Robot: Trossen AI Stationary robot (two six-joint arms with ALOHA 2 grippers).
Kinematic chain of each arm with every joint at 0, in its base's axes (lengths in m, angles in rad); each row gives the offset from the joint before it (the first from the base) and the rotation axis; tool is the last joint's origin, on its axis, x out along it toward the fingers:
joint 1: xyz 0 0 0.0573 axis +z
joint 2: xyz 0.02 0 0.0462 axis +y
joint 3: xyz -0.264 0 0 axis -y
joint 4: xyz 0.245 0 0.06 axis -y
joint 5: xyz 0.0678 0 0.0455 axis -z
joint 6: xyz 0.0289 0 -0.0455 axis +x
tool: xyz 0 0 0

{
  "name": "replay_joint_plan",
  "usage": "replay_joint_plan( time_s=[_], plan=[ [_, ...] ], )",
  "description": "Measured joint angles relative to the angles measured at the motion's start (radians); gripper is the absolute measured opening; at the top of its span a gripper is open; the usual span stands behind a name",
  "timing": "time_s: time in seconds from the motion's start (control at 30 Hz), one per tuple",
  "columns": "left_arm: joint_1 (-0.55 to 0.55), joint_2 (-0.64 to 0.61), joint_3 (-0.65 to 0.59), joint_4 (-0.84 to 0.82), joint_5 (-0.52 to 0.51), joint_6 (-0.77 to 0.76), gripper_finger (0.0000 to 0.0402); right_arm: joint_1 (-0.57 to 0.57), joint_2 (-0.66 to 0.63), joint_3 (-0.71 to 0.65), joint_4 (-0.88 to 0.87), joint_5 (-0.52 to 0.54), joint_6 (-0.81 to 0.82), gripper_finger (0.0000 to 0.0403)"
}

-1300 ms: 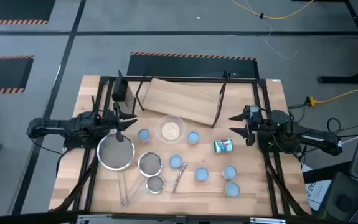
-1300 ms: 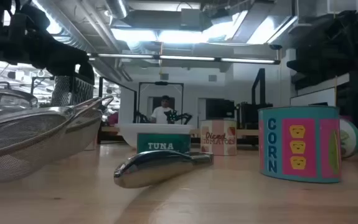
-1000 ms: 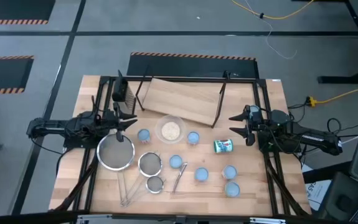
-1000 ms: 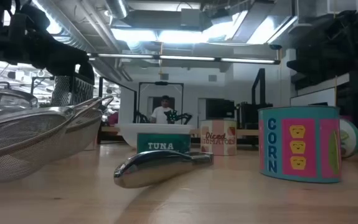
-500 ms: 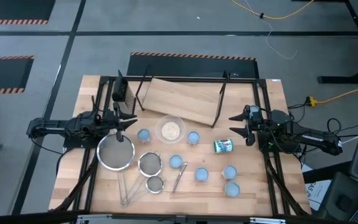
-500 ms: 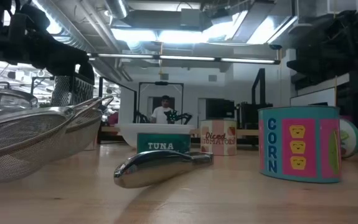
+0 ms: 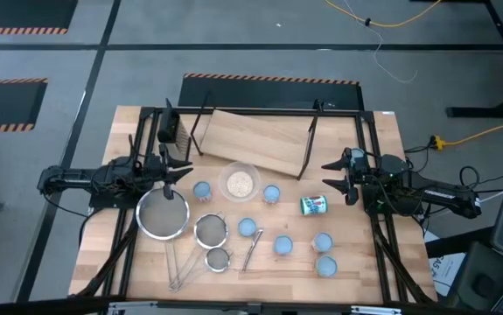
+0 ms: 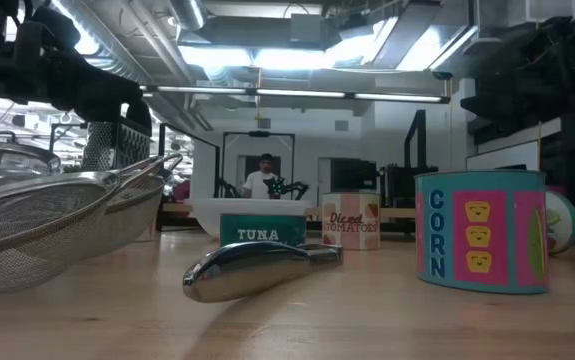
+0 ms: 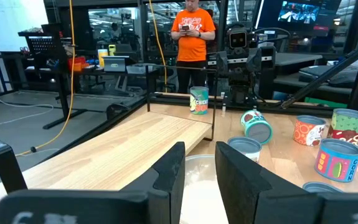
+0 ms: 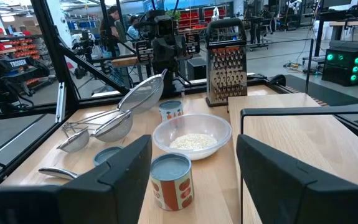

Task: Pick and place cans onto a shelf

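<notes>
The left gripper (image 7: 174, 167) hangs at the table's left side, just beyond the rim of the largest strainer (image 7: 163, 215), its fingers (image 9: 169, 174) parted by a narrow gap and pinching nothing. The right gripper (image 7: 333, 174) sits at the right side with its jaws spread wide and empty, near a can lying on its side (image 7: 313, 206). The shelf (image 7: 258, 140) stands toward the far edge of the table (image 7: 382, 131), its board slanted between black rod legs, and no can rests on it. Upright cans are scattered over the middle and near right of the table: one (image 7: 202, 191) left of the clear bowl of grains (image 7: 239, 183), one (image 7: 271, 193) right of it, one (image 7: 247, 228) in the centre, one (image 7: 282, 246) nearer the front, and two (image 7: 324, 242) close together toward the near right corner. Two smaller strainers (image 7: 211, 231) and a spoon (image 7: 251, 250) fill the near left-centre. Bare wood stays open between the bowl and the shelf legs, and along the right edge beside the fallen can. In the left wrist view a person in an orange shirt (image 9: 193, 31) stands beyond the table.
</notes>
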Motion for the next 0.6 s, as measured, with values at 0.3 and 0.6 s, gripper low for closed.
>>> replay_joint_plan(
  time_s=[0.3, 0.6],
  plan=[
    [0.000, 0.000, 0.000, 0.000, 0.000, 0.000, 0.0082, 0.000, 0.000, 0.000, 0.030, -0.001, 0.003, 0.0239],
    [0.000, 0.000, 0.000, 0.000, 0.000, 0.000, 0.0082, 0.000, 0.000, 0.000, 0.030, -0.097, 0.005, 0.0239]
  ],
)
